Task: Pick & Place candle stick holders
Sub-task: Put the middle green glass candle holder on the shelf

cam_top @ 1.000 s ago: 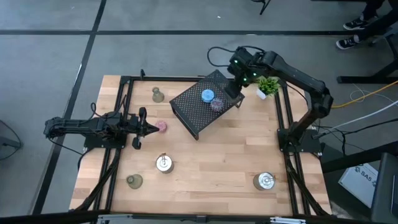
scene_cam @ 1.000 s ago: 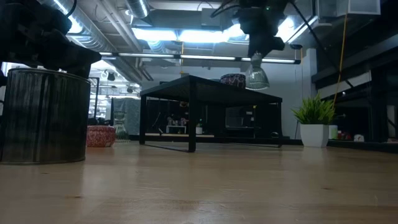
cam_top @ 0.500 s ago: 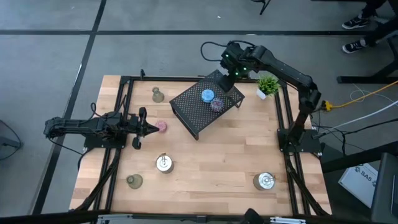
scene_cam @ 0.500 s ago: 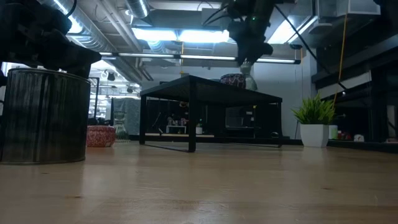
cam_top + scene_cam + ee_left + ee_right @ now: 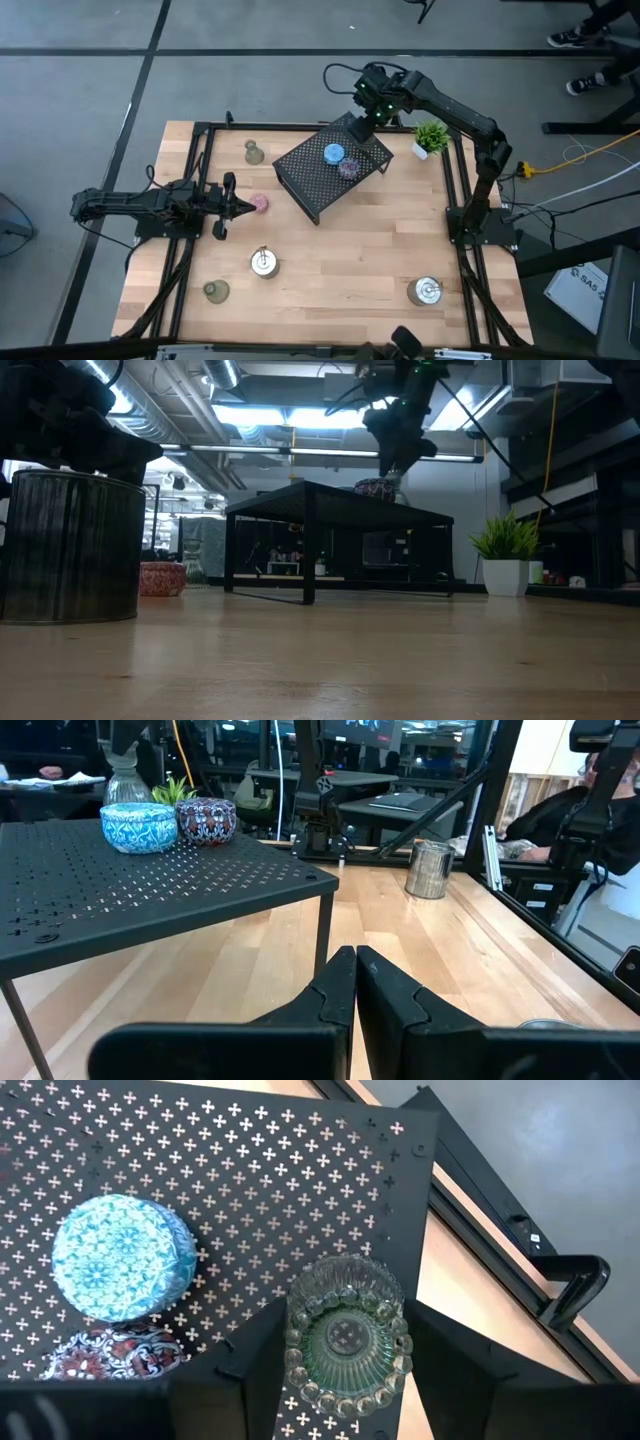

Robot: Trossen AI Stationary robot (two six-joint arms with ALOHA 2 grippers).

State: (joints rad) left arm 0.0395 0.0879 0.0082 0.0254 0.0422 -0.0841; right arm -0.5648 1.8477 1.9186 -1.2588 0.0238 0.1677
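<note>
Right wrist view shows right fingers (image 5: 345,1342) grasping green glass holder (image 5: 345,1337); left fingers (image 5: 356,988) clenched.

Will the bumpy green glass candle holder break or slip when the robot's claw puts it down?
The ribbed green glass candle holder looks thick, so probably heavy for its size and breakable if dropped. Glass may slip in the right gripper. Its wide round shape should stand steady on the black mesh rack.

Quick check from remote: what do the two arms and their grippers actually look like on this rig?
Both arms are dark, jointed and slim, each ending in a two-finger gripper. The left gripper has black wedge-shaped fingers. The right gripper has broad flat black fingers; its wrist shows small green lights and a looping black cable.
</note>
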